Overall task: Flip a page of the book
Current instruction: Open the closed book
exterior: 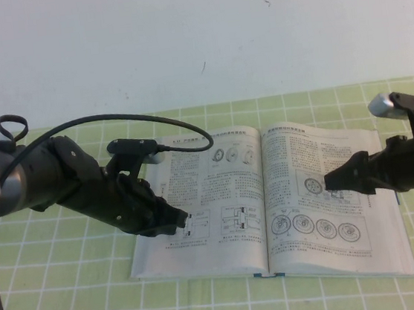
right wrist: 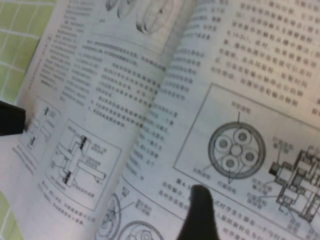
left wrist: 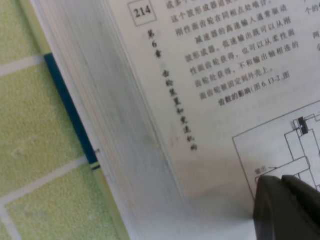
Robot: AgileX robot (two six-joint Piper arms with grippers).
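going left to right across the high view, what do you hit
left arm's cable loop → left end effector on the left page → the book spine gutter → the page with four round diagrams → right end effector over that page, its arm running off the right edge

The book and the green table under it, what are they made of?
The book looks like paper: thin matte greyish-white leaves stacked at its edge, with a teal-blue cover strip, probably card. The table seems covered in soft cloth or a mat, pale green with white grid lines, though I can't be sure. The left pincer rests on the left page; the right pincer is over the right page.
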